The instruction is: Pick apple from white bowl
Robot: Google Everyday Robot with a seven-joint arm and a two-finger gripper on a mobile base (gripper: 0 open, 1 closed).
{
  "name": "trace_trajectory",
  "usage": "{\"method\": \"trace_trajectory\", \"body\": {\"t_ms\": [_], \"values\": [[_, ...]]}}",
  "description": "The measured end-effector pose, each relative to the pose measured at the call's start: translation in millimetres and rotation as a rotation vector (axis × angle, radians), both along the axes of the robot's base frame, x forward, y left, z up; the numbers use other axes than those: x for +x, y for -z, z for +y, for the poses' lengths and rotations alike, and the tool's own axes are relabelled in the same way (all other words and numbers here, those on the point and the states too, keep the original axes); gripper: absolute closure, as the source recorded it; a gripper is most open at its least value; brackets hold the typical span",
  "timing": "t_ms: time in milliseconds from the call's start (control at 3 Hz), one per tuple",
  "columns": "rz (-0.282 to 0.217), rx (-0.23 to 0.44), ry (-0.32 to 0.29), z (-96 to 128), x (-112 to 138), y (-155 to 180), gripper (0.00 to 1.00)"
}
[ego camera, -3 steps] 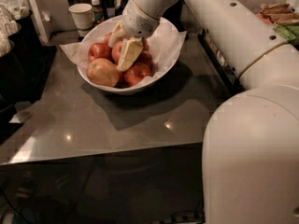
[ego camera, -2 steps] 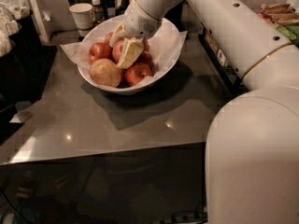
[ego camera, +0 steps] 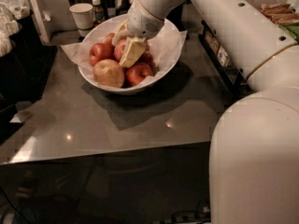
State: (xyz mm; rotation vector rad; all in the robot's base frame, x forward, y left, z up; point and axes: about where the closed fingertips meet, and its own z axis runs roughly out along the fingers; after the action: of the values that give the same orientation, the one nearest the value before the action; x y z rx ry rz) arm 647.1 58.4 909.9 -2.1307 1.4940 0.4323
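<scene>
My arm (ego camera: pixel 233 27) reaches from the big white shoulder housing (ego camera: pixel 257 157) at lower right, up and across to the left. The wrist (ego camera: pixel 149 8) bends downward, and my end effector (ego camera: pixel 126 45) sits low at upper centre, pointing down-left.

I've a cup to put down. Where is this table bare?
The widest bare patch of the table lies between the white bowl and the near edge, left of the robot's body. Crowded: inside the bowl, where the tool sits among the apples, and behind it, by the paper cup.
</scene>
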Motion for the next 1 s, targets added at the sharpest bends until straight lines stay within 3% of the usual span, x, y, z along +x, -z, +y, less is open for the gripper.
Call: {"method": "trace_trajectory", "body": {"t_ms": [667, 1000], "values": [[-0.002, 0.234, 0.035, -31, -43, -65, 1.00], [-0.018, 0.313, 0.078, -55, -71, -93, 1.00]]}}
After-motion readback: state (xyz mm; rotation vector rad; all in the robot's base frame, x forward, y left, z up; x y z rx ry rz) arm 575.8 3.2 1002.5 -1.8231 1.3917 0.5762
